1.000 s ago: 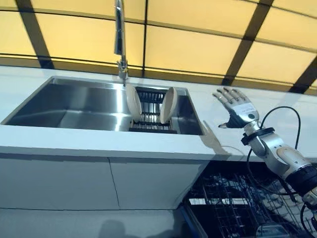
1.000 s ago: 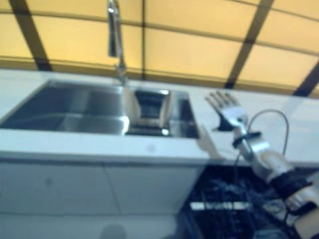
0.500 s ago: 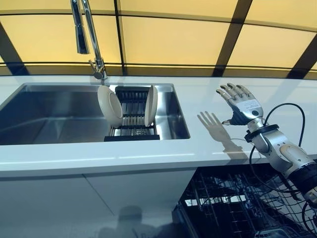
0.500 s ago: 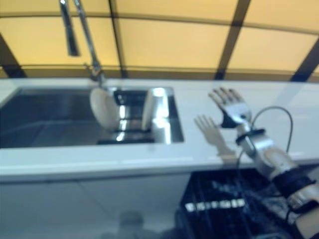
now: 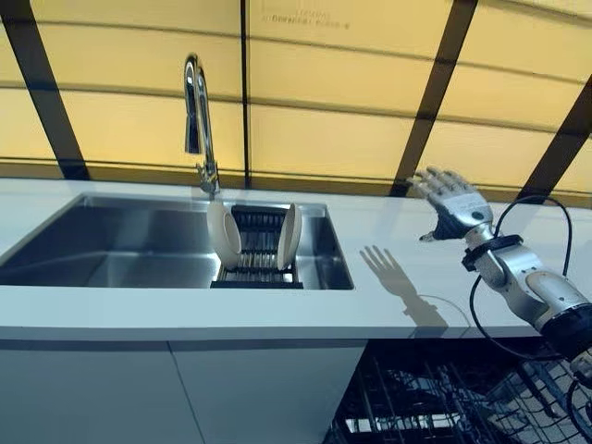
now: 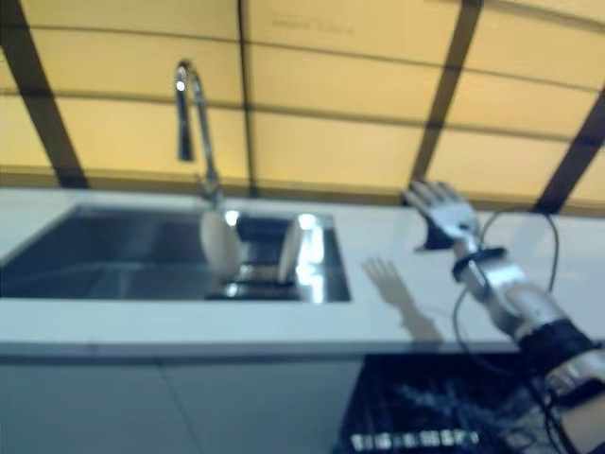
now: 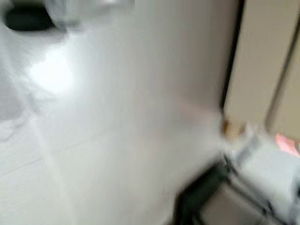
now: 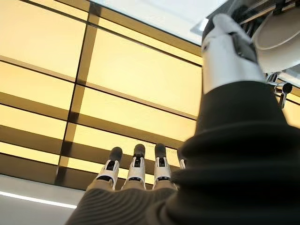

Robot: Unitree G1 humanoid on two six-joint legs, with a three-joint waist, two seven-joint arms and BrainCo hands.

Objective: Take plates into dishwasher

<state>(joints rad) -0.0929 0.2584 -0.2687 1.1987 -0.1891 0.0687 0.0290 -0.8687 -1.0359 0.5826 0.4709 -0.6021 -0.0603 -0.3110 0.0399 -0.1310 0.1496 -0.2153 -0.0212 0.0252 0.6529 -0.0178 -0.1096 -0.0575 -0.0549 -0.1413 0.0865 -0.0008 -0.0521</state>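
My right hand (image 5: 455,205) is raised above the white countertop (image 5: 398,296), to the right of the sink (image 5: 120,242), with its fingers spread and straight, holding nothing. The two plates (image 5: 223,234) stand on edge in a dark rack (image 5: 257,261) at the right end of the steel sink, one at the rack's left side and the other plate (image 5: 289,237) at its right, both well apart from my hand. The faucet (image 5: 197,120) rises at the far edge of the sink, just behind the left plate. Below the counter, near and to the right, the dishwasher (image 5: 444,398) stands open with its wire rack showing. My left hand shows in no view; its wrist view is only a blur.
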